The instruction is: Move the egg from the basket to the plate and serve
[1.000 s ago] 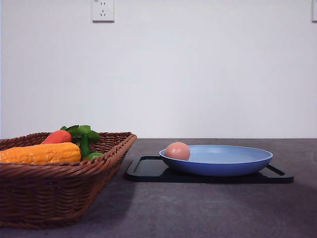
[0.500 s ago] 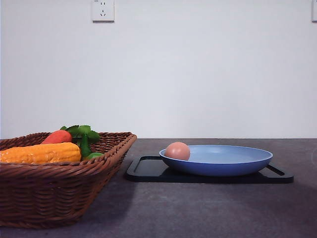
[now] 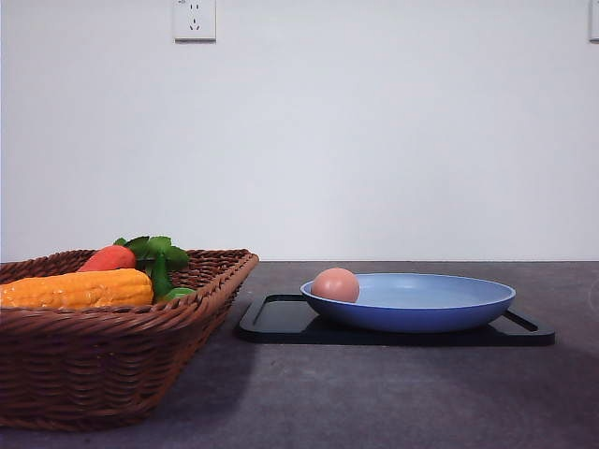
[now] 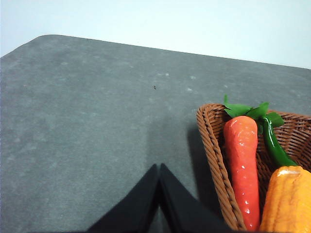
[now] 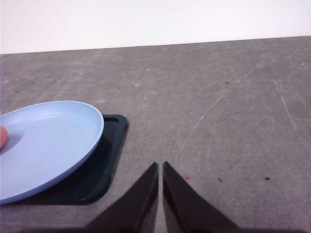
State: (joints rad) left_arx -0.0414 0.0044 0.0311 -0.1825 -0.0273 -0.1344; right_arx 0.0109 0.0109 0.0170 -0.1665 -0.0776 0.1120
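A: Where are the big things?
B: The basket (image 3: 112,346) stands at the left, with a corn cob (image 3: 77,289) and a carrot (image 3: 108,258) inside. The plate (image 3: 440,313) rests on a black tray (image 3: 281,323).
A: And the egg (image 3: 335,284)?
B: It lies in the plate, at its left rim.
A: The grippers?
B: The left gripper (image 4: 159,167) and the right gripper (image 5: 160,165) are both closed and hold nothing.

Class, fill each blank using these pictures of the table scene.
1. The small brownish-pink egg lies in the light blue round ____.
2. That plate rests on a flat black ____.
3. The orange-red carrot lies in the woven wicker ____.
4. Both grippers' fingers are ____.

Missing words: plate; tray; basket; shut
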